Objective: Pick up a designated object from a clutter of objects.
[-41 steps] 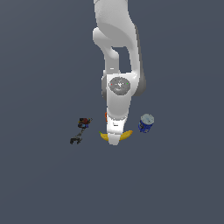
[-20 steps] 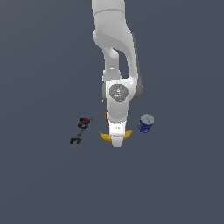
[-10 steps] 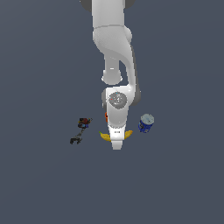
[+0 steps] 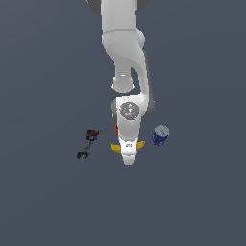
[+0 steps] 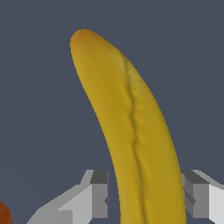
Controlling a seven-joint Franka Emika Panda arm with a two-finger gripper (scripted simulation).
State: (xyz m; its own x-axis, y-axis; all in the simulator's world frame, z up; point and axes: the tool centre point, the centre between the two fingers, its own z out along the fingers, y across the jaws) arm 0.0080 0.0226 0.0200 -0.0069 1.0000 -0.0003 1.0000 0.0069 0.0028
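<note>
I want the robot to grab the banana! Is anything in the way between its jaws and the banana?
Nothing visible is in the way. In the wrist view the banana lies right between the open jaws of the gripper, with a bare gap on the left side only. The can sits off to the side.

The only thing here besides the task's items is the desk (image 4: 48,202) beneath them. In the exterior view it is a flat, matte sheet of dark slate blue-grey that runs to all four edges of the frame, its tone nearly even from the upper left corner to the lower right. In the wrist view the same plain dark surface (image 5: 35,87) fills the background, equally smooth and uniform in colour, at the upper left and upper right of the frame.
</note>
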